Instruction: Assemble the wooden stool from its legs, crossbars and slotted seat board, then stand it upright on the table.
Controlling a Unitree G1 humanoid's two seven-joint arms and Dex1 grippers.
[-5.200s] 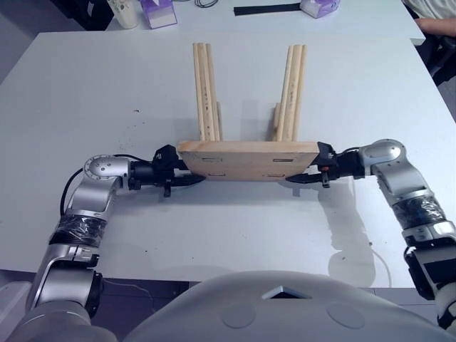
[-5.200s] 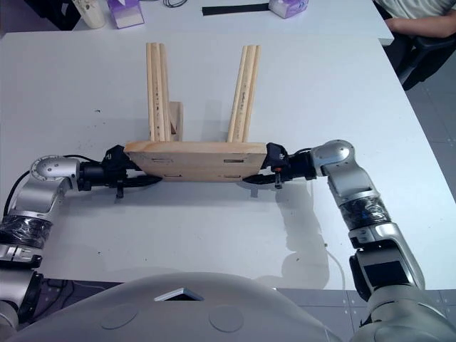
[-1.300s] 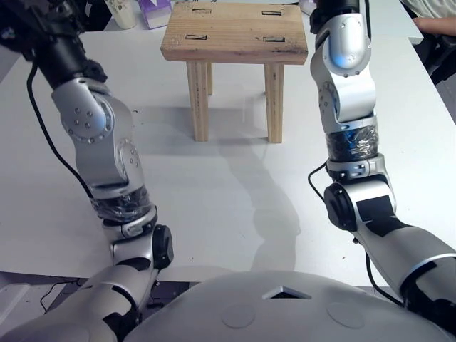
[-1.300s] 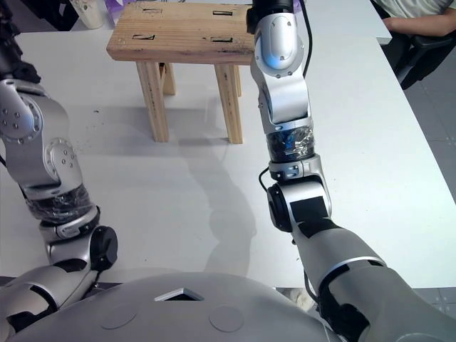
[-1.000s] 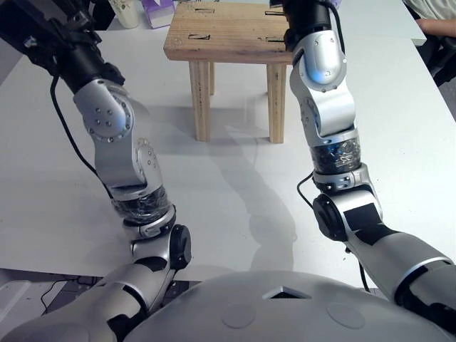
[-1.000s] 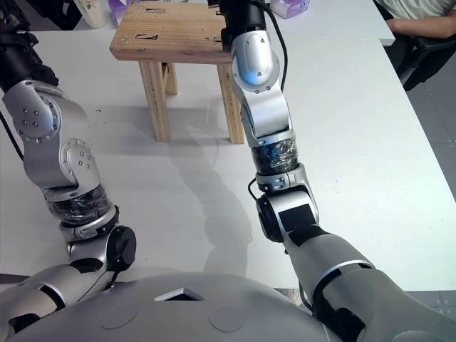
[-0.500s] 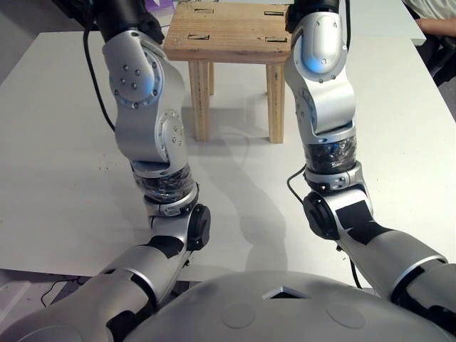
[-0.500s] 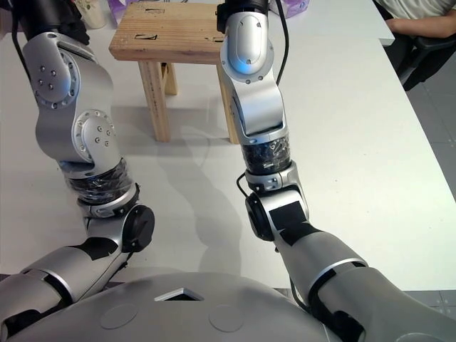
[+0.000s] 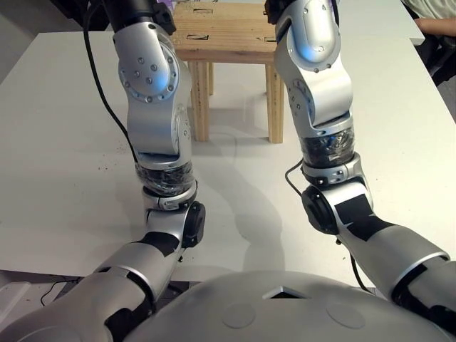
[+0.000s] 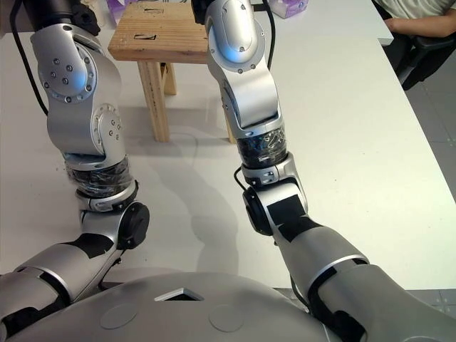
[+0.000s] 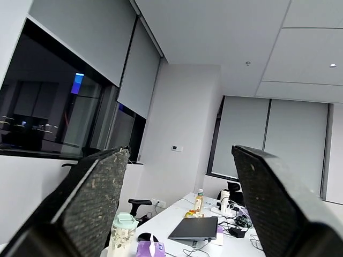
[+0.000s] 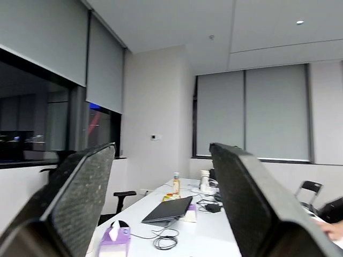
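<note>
left tool (image 11: 181, 152) and right tool (image 12: 162, 147) both released; stool (image 9: 226, 34) upright on table (image 9: 64, 107).

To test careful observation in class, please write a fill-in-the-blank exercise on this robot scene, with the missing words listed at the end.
1. The wooden stool stands ____ rather than on its side.
2. It rests on a ____ table.
3. The left gripper and the right gripper are both ____, with nothing held between the fingers.
Missing words: upright; white; open.
</note>
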